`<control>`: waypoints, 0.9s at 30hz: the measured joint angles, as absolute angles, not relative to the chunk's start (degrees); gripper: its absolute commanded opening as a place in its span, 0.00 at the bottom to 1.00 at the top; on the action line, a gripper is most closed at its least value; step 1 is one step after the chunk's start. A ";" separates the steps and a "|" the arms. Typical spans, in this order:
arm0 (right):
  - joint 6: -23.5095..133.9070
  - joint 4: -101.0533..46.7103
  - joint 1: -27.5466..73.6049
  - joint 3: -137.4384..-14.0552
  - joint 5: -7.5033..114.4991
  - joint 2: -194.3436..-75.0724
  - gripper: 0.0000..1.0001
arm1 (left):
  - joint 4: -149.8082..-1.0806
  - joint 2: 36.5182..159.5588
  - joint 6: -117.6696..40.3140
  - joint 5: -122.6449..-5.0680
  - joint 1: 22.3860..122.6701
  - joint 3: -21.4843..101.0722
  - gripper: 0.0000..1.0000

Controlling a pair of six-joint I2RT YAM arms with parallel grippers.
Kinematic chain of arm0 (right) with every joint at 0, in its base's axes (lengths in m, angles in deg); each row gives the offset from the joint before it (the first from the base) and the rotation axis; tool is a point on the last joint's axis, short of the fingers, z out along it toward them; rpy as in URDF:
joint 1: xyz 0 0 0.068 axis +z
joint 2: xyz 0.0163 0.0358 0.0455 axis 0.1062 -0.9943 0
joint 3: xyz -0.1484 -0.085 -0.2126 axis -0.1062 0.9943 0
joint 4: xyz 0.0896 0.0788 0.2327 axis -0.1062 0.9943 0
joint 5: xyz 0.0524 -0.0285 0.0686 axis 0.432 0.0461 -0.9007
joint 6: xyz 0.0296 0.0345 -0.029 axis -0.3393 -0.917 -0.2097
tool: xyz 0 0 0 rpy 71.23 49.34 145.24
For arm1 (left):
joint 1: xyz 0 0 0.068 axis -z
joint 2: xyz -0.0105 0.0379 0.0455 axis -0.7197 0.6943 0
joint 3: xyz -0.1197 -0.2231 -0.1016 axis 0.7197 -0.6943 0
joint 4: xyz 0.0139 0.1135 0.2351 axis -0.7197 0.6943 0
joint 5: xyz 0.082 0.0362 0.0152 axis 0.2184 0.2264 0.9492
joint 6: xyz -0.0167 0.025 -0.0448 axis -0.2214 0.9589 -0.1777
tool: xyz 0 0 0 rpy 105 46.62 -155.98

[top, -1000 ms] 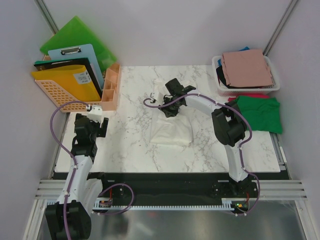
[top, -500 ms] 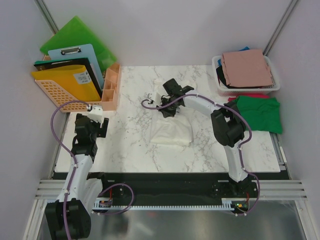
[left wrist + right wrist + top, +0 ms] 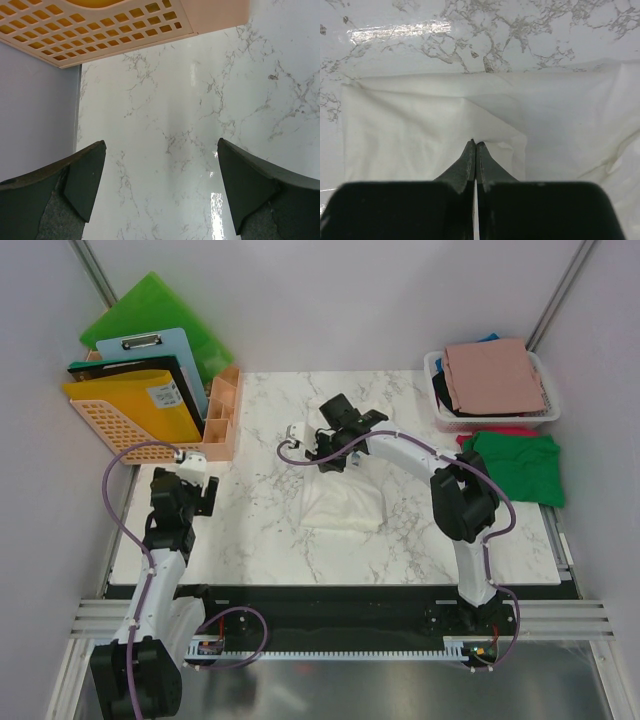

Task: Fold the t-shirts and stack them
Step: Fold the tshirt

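Lying under the right hand (image 3: pixel 475 143), the cream-white t-shirt (image 3: pixel 410 130) meets its pressed-together fingertips at a fold; left hand (image 3: pixel 160 150) spread, well apart.

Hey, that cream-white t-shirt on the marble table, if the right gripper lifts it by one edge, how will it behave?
Probably floppy: the cream-white t-shirt creases around the shut right gripper, so it should drape. Likely light: thin, flat cloth. It may slide easily on the glossy marble table.
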State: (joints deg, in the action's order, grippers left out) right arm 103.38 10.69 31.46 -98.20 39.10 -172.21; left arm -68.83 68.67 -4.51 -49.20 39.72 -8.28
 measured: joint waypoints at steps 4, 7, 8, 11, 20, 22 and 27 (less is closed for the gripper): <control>103.99 10.62 31.46 -98.52 41.04 -171.77 0.16 | -68.70 68.67 -4.49 -49.79 39.72 -8.45 1.00; 103.38 10.54 31.42 -98.52 44.04 -171.77 0.47 | -68.70 68.65 -4.47 -49.84 39.72 -8.45 1.00; 102.85 10.17 31.24 -98.46 45.08 -171.77 0.58 | -68.67 68.63 -4.44 -49.90 39.72 -8.45 1.00; 100.34 6.43 30.39 -95.73 47.10 -170.79 0.98 | -68.65 68.56 -4.01 -49.95 39.72 -8.54 1.00; 93.43 -6.82 23.29 -74.87 58.64 -136.67 0.98 | -62.75 67.80 -2.54 -52.37 39.72 -7.51 1.00; 92.01 -8.89 22.74 -74.83 59.62 -128.45 0.98 | -58.84 68.02 -2.56 -54.25 39.50 -4.45 1.00; 88.69 -3.32 18.61 -76.78 58.99 -120.96 0.98 | -45.77 73.29 -2.65 -63.85 37.47 12.49 1.00</control>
State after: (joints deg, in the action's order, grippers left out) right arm 88.69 -3.32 18.61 -76.78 58.99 -120.96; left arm -45.77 73.29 -2.65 -63.85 37.47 12.49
